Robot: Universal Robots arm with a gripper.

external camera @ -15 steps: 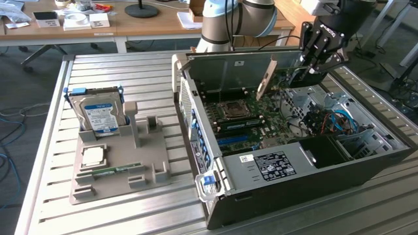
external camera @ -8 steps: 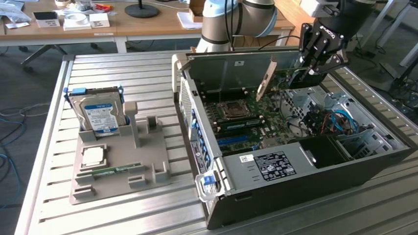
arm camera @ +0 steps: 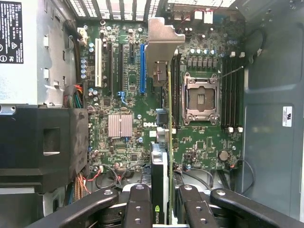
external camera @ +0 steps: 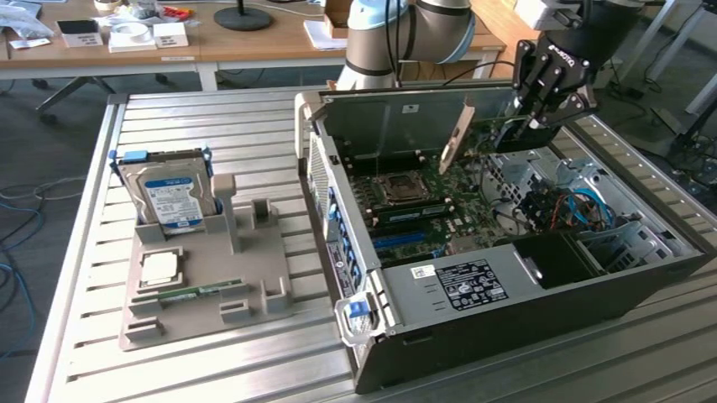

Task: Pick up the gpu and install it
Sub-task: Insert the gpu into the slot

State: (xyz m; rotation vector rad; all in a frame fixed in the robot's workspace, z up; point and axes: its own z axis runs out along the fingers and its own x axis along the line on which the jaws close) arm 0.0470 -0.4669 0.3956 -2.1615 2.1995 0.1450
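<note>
The gpu (arm camera: 159, 164), a thin green circuit card with a dark face and a pale metal end bracket, is held edge-on in the black-fingered gripper (arm camera: 164, 211), whose jaws are partly closed on its dark end. It is suspended inside the open black computer case (external camera: 538, 311), over the green motherboard (arm camera: 123, 99) and near the long blue slot (arm camera: 142, 69). It appears unseated, though contact with the board cannot be confirmed.

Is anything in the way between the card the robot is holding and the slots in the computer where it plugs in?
Nothing visible is. The fingers hold the gpu above the open computer case, and the long slots on the motherboard beneath it look bare.
</note>
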